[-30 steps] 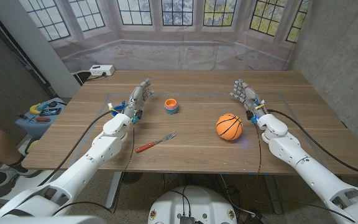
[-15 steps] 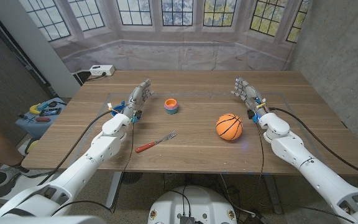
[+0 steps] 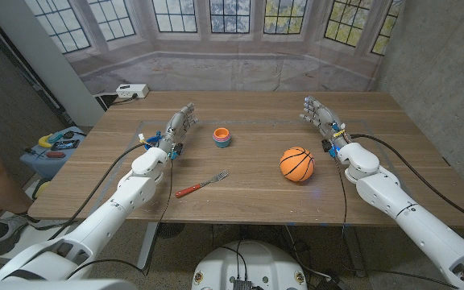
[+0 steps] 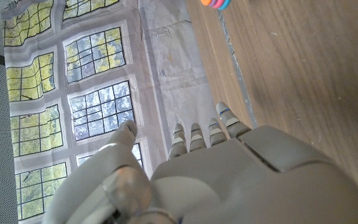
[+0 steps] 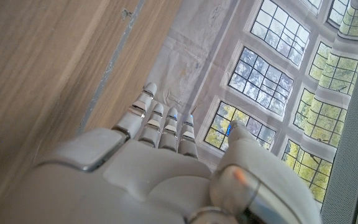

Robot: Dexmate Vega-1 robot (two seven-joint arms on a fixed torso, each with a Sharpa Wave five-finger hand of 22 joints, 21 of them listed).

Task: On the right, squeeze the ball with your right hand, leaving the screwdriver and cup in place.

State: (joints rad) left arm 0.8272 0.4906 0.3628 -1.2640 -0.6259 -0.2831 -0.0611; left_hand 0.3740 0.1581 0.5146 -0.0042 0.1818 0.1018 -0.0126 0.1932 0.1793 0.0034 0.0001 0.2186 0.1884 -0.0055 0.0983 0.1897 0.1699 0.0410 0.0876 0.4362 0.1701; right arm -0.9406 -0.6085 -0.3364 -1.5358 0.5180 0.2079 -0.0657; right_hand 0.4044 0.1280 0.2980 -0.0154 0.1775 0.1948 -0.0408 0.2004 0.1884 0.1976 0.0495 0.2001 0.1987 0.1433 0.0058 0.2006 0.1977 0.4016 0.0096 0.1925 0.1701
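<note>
The right hand (image 3: 321, 118) stands in the upper right of the head view, fingers stretched out and apart, holding nothing; it is well behind the ball (image 3: 296, 163), which sits right of centre on the table (image 3: 256, 189). To squeeze well, I judge the hand should come back toward the ball, drop over its top or right side with fingers spread wide, then close evenly so the ball cannot roll out toward the table edge. The cup (image 3: 222, 137) lies left of the ball, well apart, and a red-handled fork (image 3: 201, 184), not a screwdriver, lies lower left; neither is in the path. The left hand (image 3: 180, 126), fingers extended and empty, waits upper left.
</note>
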